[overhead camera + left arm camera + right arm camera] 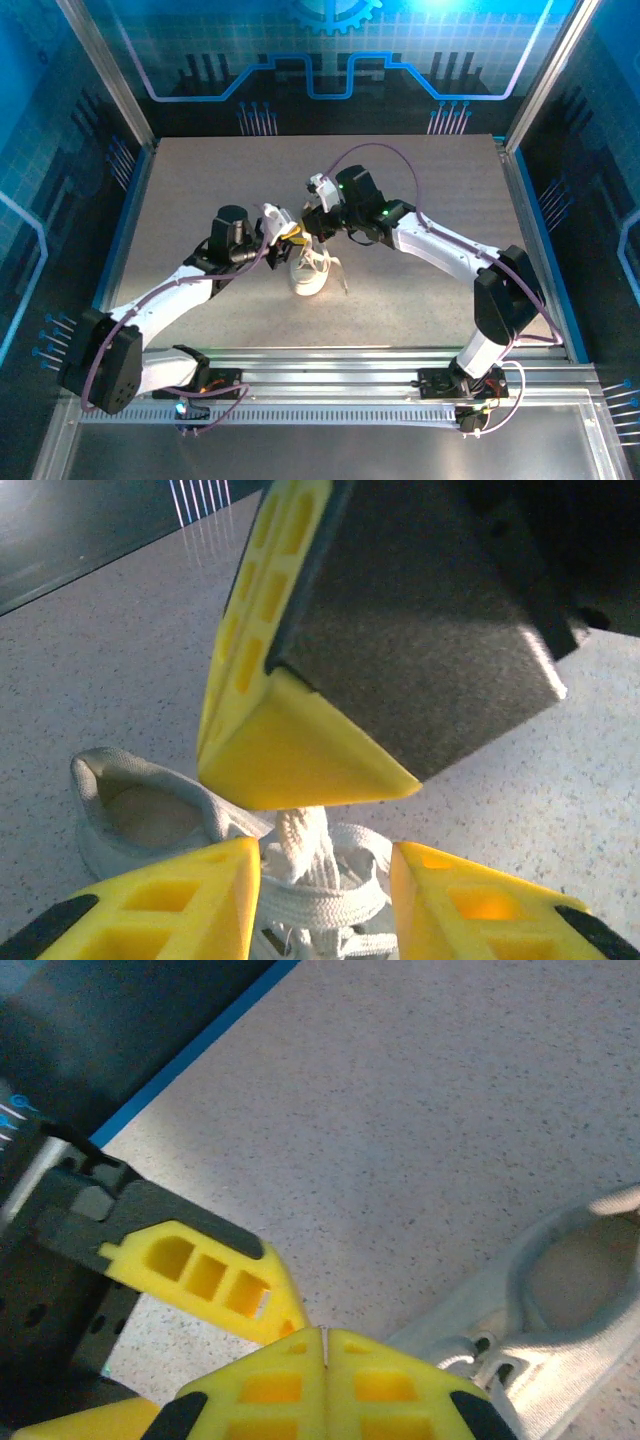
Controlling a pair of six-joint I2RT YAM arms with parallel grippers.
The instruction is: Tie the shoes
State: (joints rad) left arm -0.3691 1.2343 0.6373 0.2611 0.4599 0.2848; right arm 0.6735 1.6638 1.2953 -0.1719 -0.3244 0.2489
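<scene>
The white shoe (308,278) lies mid-table with its laces (335,268) loose beside it. In the left wrist view its heel opening (140,815) sits at the lower left. My left gripper (325,880) hangs open just above the tongue, and a strand of lace (300,845) rises between its fingers, close to the left one. That strand runs up to the tip of my right gripper (300,800), which is shut on it. In the right wrist view my right gripper (323,1332) has its fingers pressed together above the shoe (560,1300). Both grippers meet over the shoe (296,233).
The grey speckled table (420,190) stretches all round the shoe. Blue walls and metal rails (130,210) enclose it. One yellow finger of the left gripper (210,1275) sits right against the right gripper's tips.
</scene>
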